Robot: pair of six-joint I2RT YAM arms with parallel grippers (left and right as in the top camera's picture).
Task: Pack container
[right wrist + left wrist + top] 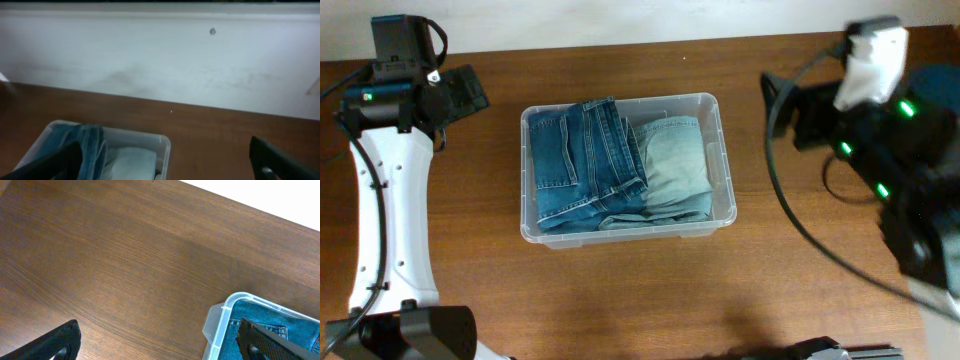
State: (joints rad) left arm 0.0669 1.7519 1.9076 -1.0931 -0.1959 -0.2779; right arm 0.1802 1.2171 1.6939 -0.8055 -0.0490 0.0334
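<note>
— at the middle of the table (620, 290), what is seen?
— the container (725, 200) is seen, filled with folded jeans (585, 160), dark beside pale.
— and the claws?
— the left gripper (157, 350) and right gripper (162, 167) are held spread wide; nothing is pinched.

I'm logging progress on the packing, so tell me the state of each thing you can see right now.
container: upright on the table, no lid on, holding both pairs of jeans.
dark blue jeans: folded, lying inside the container.
light blue jeans: folded, inside, beside the dark pair.
left tool: open, empty.
right tool: open, empty.
</note>
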